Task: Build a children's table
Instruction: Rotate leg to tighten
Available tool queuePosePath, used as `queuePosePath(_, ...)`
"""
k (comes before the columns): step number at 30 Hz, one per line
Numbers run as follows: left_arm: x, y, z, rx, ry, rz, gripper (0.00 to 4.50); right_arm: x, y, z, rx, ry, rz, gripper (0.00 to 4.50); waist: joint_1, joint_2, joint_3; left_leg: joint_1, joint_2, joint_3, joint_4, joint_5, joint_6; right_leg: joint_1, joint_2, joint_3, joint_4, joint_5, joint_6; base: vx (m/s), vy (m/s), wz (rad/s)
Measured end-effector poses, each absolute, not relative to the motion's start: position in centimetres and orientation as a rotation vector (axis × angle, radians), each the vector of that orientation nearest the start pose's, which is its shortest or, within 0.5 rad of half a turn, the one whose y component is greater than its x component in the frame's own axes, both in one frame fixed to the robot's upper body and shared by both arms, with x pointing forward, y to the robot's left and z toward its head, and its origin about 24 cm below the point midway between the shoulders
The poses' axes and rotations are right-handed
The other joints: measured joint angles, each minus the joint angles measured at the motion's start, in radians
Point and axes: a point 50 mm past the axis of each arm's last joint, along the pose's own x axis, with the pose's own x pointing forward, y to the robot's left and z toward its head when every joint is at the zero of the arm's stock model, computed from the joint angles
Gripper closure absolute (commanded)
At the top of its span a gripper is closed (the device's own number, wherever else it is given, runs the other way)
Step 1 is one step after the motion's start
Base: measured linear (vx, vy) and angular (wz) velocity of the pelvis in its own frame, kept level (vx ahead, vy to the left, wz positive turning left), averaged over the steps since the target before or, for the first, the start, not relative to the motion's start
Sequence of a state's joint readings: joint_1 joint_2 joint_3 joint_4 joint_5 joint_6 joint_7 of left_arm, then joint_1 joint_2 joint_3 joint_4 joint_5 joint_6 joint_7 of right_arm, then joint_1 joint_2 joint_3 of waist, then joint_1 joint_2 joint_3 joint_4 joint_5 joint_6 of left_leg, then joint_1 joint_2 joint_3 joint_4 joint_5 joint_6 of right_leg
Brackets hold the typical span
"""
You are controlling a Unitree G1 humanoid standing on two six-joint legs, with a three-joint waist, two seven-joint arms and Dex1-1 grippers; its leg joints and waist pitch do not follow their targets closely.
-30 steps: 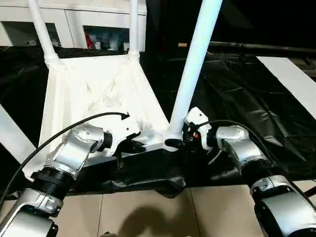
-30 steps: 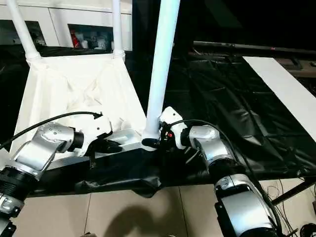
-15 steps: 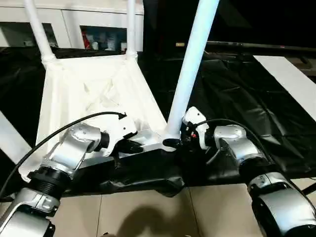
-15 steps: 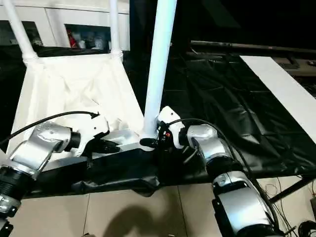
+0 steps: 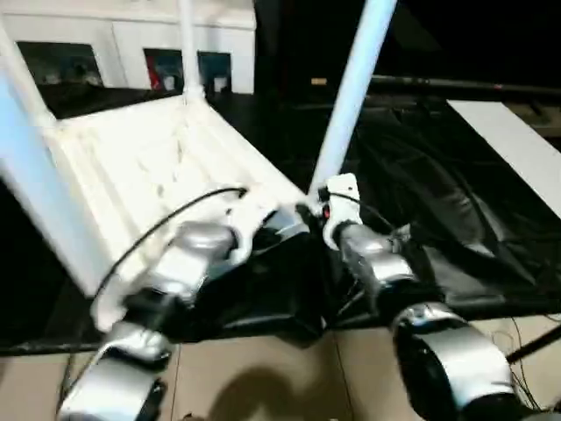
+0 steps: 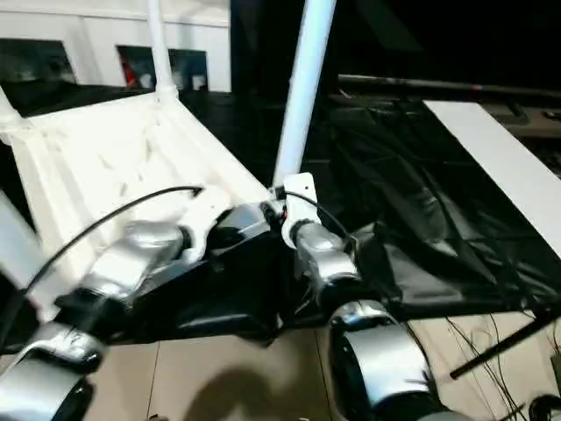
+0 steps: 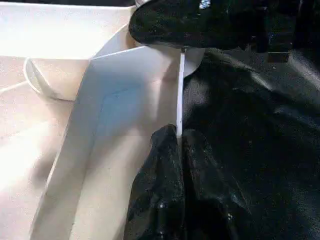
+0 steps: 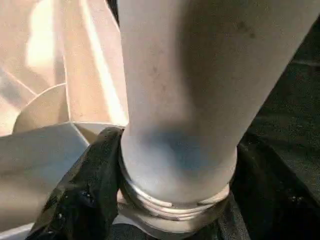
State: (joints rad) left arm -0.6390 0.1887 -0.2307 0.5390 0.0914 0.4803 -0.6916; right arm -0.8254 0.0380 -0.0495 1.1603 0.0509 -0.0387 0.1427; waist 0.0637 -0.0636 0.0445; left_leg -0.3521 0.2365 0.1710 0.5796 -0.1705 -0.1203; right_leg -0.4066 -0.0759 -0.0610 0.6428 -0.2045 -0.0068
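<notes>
Tabletop (image 5: 149,167) lay upside down on the black sheet (image 5: 456,202), ribbed underside up, near edge toward us. We saw four legs up: two at the far corners (image 5: 187,48) (image 6: 7,114), one blurred at the near left (image 5: 39,189), one at the near right corner (image 5: 351,88). That last leg was the one in hand. Our right gripper (image 8: 165,215) sat clamped round its base, fingers (image 8: 85,195) either side of the tube just above the socket. In the right wrist view threads still showed at the collar (image 8: 172,205), so we judged it not fully screwed home. Our left gripper (image 7: 177,150) was closed on the thin rim of the tabletop beside that corner, swinging it round. Left to do, as we judged: finish seating that leg, check the others, flip the table upright
</notes>
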Motion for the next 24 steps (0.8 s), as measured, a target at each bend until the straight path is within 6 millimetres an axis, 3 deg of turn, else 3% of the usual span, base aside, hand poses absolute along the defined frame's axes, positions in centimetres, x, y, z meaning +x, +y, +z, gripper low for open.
queuePosePath(2, 33.9, 10.1, 5.0, 0.328, 0.533, -0.819, 4.5, 36.5, -7.6, 3.1, 0.019, 0.332, 0.333, 1.77, 0.0, 0.0, 0.0, 0.0, 0.0, 0.0, -0.001, 0.0, 0.0, 0.0, 0.0, 0.0, -0.002, 0.0, 0.0, 0.0, 0.0, 0.0)
queuePosePath(3, 33.9, 10.1, 5.0, 0.331, 0.532, -0.822, 4.5, 36.5, -7.9, 3.1, 0.026, 0.331, 0.352, 1.22, 0.001, 0.0, 0.0, 0.0, 0.0, 0.0, -0.002, 0.0, 0.0, 0.0, 0.0, 0.0, -0.002, 0.001, 0.0, 0.0, 0.0, 0.0)
queuePosePath(10, 33.8, 11.4, 5.5, 0.385, 0.524, -0.876, 4.5, 36.3, -8.7, 3.4, 0.023, 0.306, 0.544, 0.64, -0.007, 0.001, 0.0, -0.003, 0.0, -0.001, -0.008, 0.0, 0.0, -0.001, 0.001, -0.002, -0.003, 0.001, 0.0, 0.0, 0.0, 0.0)
queuePosePath(15, 33.2, 12.7, 5.9, 0.416, 0.525, -0.958, 4.5, 36.0, -10.5, 3.9, -0.138, 0.299, 0.758, 0.61, -0.006, 0.001, 0.0, -0.005, 0.002, -0.001, -0.01, 0.0, 0.0, -0.001, 0.002, -0.003, -0.006, 0.002, -0.005, 0.0, 0.0, 0.0)
queuePosePath(18, 32.3, 14.4, 6.4, 0.438, 0.554, -1.048, 4.5, 35.4, -11.8, 4.7, -0.226, 0.291, 0.962, 0.61, 0.0, 0.001, 0.0, -0.006, 0.002, 0.0, -0.01, 0.0, 0.0, -0.001, 0.002, -0.004, -0.01, 0.001, -0.006, 0.0, 0.0, 0.0)
queuePosePath(24, 31.4, 16.0, 6.8, 0.46, 0.592, -1.169, 4.5, 34.3, -11.4, 4.9, -0.261, 0.288, 1.169, 0.61, 0.021, 0.001, 0.0, -0.005, 0.002, 0.001, -0.01, 0.0, 0.001, -0.001, 0.0, -0.003, -0.013, 0.001, -0.006, 0.0, 0.0, 0.0)
